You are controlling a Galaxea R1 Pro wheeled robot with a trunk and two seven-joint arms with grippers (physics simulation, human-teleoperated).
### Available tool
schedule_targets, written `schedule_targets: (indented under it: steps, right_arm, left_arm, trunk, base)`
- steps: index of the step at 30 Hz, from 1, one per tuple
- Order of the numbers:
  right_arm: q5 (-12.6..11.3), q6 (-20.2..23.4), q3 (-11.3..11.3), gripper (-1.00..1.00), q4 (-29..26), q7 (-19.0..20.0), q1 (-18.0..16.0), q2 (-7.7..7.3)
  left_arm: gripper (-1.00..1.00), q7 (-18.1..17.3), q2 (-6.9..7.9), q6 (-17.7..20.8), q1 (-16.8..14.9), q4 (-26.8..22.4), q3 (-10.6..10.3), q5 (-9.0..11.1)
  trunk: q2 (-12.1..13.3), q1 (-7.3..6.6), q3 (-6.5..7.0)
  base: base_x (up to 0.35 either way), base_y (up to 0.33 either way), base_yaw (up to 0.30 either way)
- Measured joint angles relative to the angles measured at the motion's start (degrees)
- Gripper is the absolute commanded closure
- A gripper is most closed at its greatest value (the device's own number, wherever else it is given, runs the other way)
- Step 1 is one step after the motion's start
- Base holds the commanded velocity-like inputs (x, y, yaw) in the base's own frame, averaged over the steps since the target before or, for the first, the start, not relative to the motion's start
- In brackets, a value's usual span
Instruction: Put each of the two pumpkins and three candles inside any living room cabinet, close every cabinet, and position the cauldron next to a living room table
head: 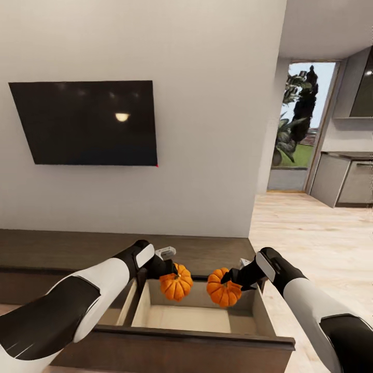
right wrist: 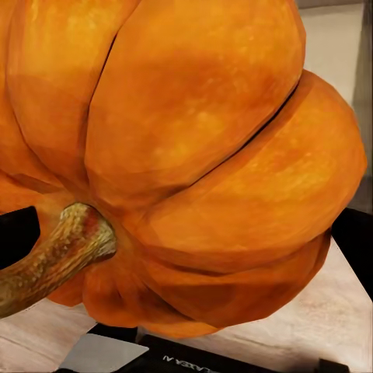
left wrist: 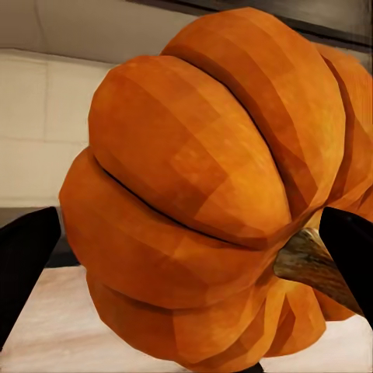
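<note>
Two bright orange ribbed pumpkins hang over an open drawer of the long dark-brown cabinet (head: pixel 217 248). My left gripper (head: pixel 170 270) is shut on the left pumpkin (head: pixel 176 286) (left wrist: pixel 202 186), whose brown stem points toward one black finger (left wrist: pixel 350 249). My right gripper (head: pixel 232 277) is shut on the right pumpkin (head: pixel 224 288) (right wrist: pixel 179 155), its stem lying beside a dark finger (right wrist: pixel 17 233). Both pumpkins sit just above the drawer's pale beige inside (head: pixel 181 317), a short gap between them.
The pulled-out drawer front (head: pixel 171 347) lies close below my arms. A black TV (head: pixel 88 122) hangs on the white wall above the cabinet. To the right, wood floor (head: pixel 311 233) leads to a glass door and grey kitchen units (head: pixel 344 181).
</note>
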Motion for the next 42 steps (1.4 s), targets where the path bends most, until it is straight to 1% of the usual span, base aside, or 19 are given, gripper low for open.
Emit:
schedule_targets:
  steps: [2, 6, 11, 23, 26, 35, 39, 42]
  right_arm:
    - [-0.2, 0.0, 0.0, 1.0, 0.0, 0.0, 0.0, 0.0]
    - [-0.2, 0.0, 0.0, 1.0, 0.0, 0.0, 0.0, 0.0]
    - [-0.1, 0.0, 0.1, 1.0, 0.0, 0.1, 0.0, 0.02]
    - [-0.2, 0.0, 0.0, 1.0, 0.1, -0.1, 0.0, 0.01]
    - [-0.3, 0.0, -0.1, 1.0, 0.1, -0.1, 0.0, 0.0]
    - [0.1, 0.0, 0.0, 1.0, 0.2, 0.1, 0.0, 0.0]
    - [-0.2, 0.0, 0.0, 1.0, 0.2, 0.1, 0.0, 0.0]
    - [0.2, 0.0, 0.1, 1.0, 0.2, 0.1, 0.0, 0.02]
  left_arm:
    - [1.0, 0.0, -0.43, 0.0, 0.0, 0.1, 0.4, 0.3]
    - [1.0, -0.1, -0.67, 0.0, 0.0, 0.1, 0.3, 0.1]
    - [1.0, -0.1, -0.74, 0.0, 0.0, 0.1, 0.3, 0.1]
    - [1.0, -0.2, -0.91, 0.0, 0.0, 0.0, 0.2, 0.1]
    - [1.0, -0.2, -0.93, 0.0, 0.0, 0.0, 0.1, 0.1]
    - [1.0, -0.2, -0.93, -0.1, 0.0, 0.0, 0.2, 0.1]
    - [1.0, -0.2, -0.9, -0.1, 0.0, 0.0, 0.2, 0.1]
    - [1.0, -0.2, -0.87, 0.0, 0.0, 0.1, 0.3, 0.3]
  trunk:
    - [0.0, 0.0, 0.0]
    - [0.0, 0.01, 0.0]
    - [0.0, 0.01, -0.18]
    - [0.0, 0.01, -1.11]
    - [0.0, 0.01, -1.37]
    - [0.0, 0.01, -1.87]
    - [0.0, 0.01, -1.93]
    - [0.0, 0.0, -2.02]
  base:
    - [0.022, 0.0, -0.017]
    - [0.007, 0.0, -0.004]
    - [0.001, 0.0, 0.094]
    - [0.0, 0.0, 0.123]
    - [0.0, 0.0, -0.108]
    - [0.0, 0.0, -0.225]
    - [0.0, 0.0, -0.051]
    - [0.084, 0.0, 0.105]
